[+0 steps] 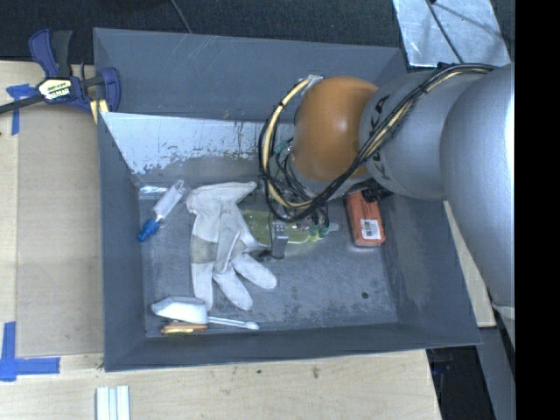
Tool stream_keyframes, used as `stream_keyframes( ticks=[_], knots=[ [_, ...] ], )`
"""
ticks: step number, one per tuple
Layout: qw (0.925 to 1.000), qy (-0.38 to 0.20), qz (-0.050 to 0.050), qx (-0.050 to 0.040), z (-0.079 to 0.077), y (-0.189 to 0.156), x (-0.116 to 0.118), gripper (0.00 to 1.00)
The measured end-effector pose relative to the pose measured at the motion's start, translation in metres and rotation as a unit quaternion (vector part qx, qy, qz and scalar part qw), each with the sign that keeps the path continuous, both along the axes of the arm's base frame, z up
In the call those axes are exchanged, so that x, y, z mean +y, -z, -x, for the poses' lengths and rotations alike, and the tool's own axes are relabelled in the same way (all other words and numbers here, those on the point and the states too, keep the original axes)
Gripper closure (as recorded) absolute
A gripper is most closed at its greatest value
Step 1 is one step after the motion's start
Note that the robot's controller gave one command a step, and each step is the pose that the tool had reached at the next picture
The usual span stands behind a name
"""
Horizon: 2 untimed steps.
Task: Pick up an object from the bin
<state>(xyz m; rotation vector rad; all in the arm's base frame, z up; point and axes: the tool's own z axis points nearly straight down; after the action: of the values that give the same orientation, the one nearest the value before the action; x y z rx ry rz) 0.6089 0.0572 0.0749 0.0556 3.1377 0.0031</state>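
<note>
The gripper is low in the grey metal bin, at the right edge of a white fabric work glove that lies spread on the middle of the bin floor with its cuff toward the far wall and its fingers pointing toward the near wall. The gripper's dark tip sits just where the glove meets a pale green-yellow, partly see-through flat thing, which lies just right of the glove and touches it. That thing is partly hidden under the wrist, so I cannot tell what kind of thing it is. I also cannot tell whether the gripper is open or closed, nor whether it has hold of anything, because the wrist above hides most of it.

Above the gripper, up and right of the glove, the arm carries a rounded orange cover with loops of black and yellow cable hanging beside it. The broad grey arm runs off further right.

Right of the glove, beyond the green-yellow thing and apart from it, an orange-red rectangular box with a white label lies flat on the floor. Left of the glove's cuff, a clear plastic syringe with a blue tip lies slantwise, its blue end away from the glove. Below the glove, near the bin's near-left corner, a small heap holds a white rounded piece, a brown and orange pen-like stick and a thin white rod.
</note>
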Motion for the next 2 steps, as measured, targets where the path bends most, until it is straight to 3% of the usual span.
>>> stream_keyframes(
  ticks=[1,2],
  knots=[
    [0.9906,-0.137,0.002,-0.0008,0.0178,0.0039,0.0273,0.00],
    [0.9931,-0.117,0.000,-0.0021,0.0089,0.0016,0.0182,0.00]
  ],
)
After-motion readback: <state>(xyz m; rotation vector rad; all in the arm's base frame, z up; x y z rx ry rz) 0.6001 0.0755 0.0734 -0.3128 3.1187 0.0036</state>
